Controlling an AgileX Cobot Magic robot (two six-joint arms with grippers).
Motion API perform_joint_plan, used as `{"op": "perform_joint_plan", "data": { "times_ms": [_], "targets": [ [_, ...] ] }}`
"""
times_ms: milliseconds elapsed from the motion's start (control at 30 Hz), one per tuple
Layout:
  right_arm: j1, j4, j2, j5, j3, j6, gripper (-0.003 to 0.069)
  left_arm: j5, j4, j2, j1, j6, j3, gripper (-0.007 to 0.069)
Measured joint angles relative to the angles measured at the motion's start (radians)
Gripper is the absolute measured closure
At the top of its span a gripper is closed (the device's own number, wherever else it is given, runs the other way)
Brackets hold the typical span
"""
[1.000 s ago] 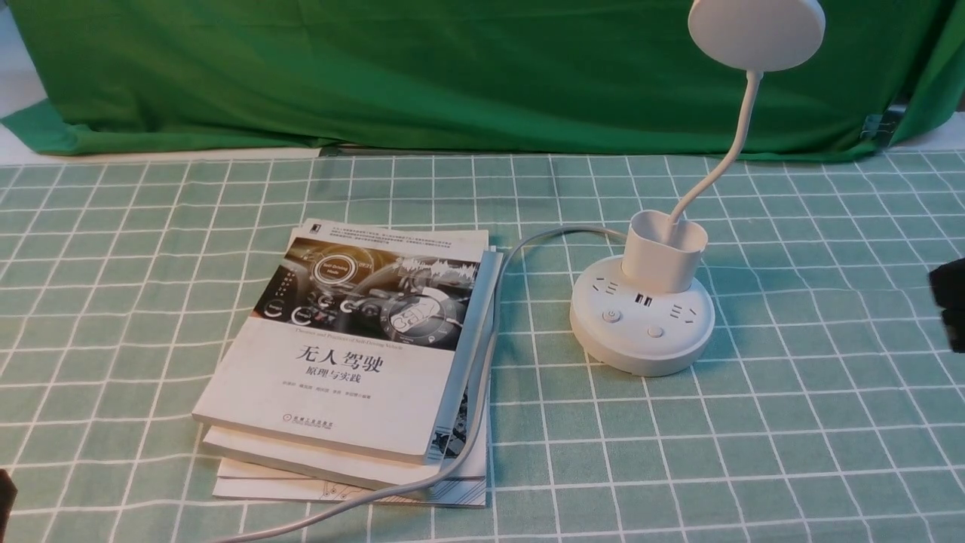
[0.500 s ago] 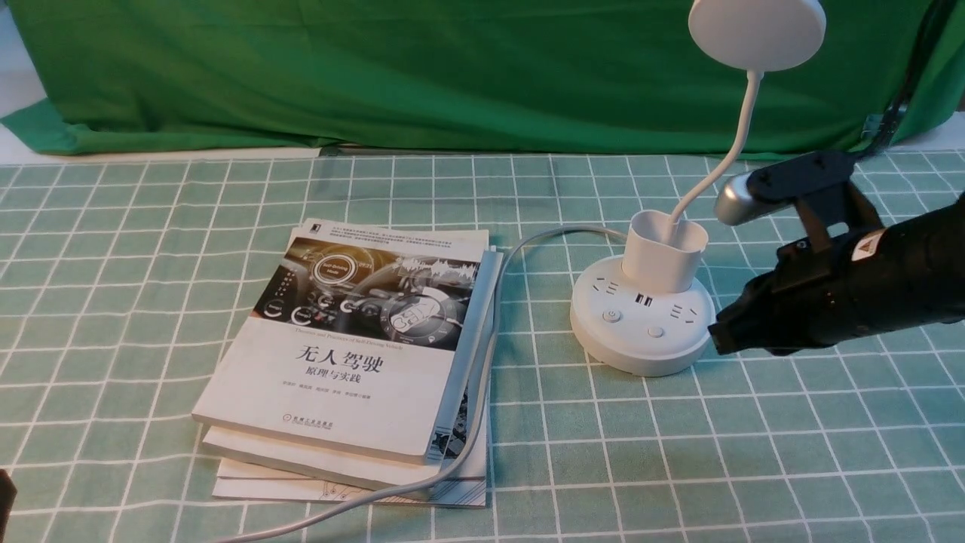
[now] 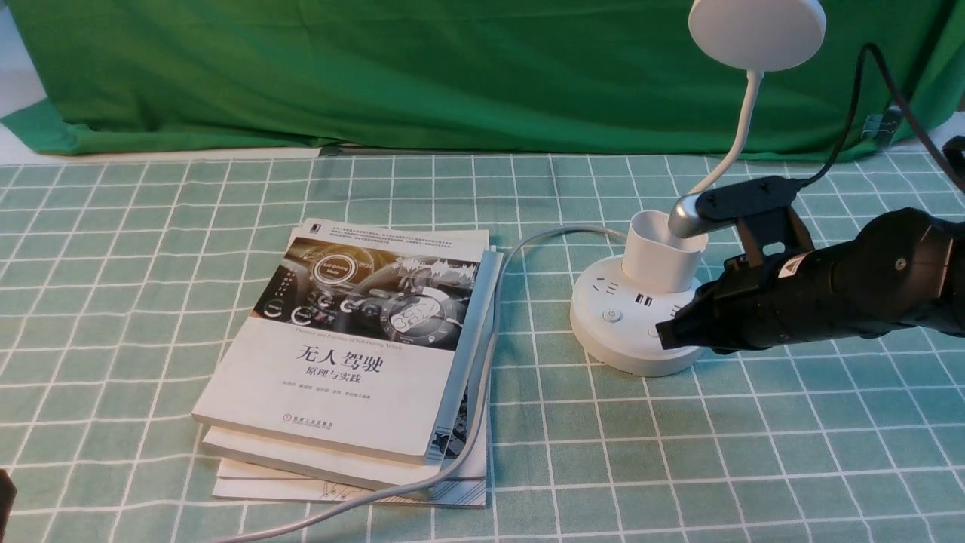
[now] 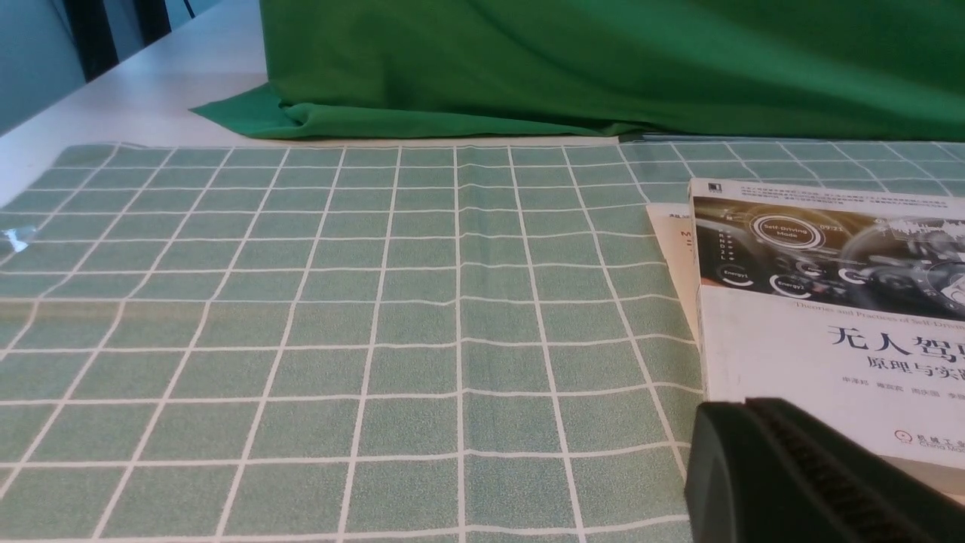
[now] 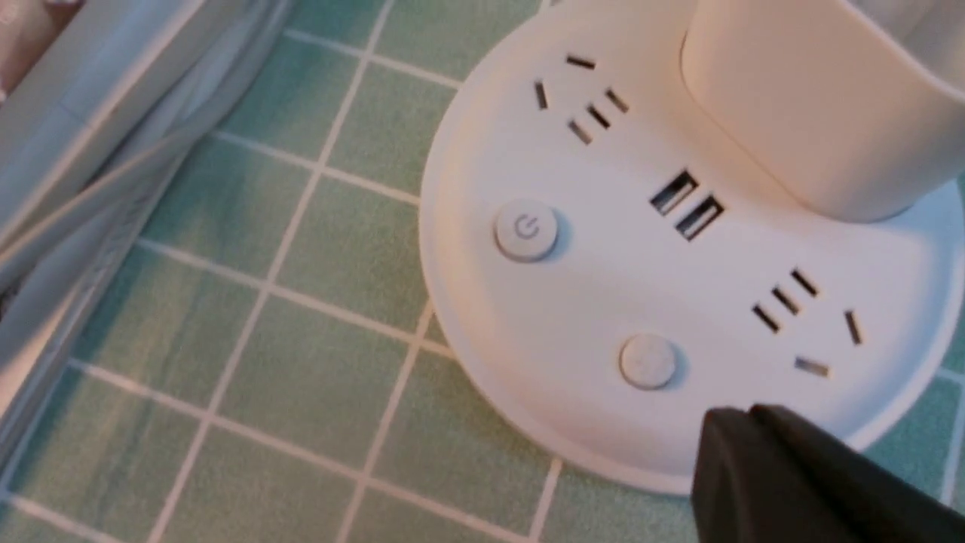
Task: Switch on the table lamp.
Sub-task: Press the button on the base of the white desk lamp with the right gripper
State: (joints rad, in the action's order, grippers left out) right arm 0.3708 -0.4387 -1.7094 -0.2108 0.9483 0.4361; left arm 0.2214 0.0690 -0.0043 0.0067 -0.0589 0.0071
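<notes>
Table lamp [image 3: 663,260] stands upright in the far right part of the worktop [image 3: 754,452], to the right of the books [image 3: 354,354]. Its long axis is vertical: the gooseneck rises and leans rightward to the disc head [image 3: 756,30], and the buttons face the near edge. The right hand [image 3: 665,334], fingers closed together, reaches low from the right edge over the base rim, probably to press the plain button [image 5: 647,362] with its tip. The left hand [image 4: 742,422] also seems closed and rests by the near left corner.

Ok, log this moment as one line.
right pincer: shut, above base edge of white plastic disc-headed table lamp | nearest: plain round button, untouched
</notes>
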Motion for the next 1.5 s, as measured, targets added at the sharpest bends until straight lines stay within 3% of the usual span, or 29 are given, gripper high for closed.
{"op": "perform_joint_plan", "data": {
  "times_ms": [1500],
  "targets": [
    [0.028,-0.015,-0.154,0.054,0.089,0.002,0.0629,-0.001,-0.015,0.000,0.000,0.000,0.000,0.0603]
  ]
}}
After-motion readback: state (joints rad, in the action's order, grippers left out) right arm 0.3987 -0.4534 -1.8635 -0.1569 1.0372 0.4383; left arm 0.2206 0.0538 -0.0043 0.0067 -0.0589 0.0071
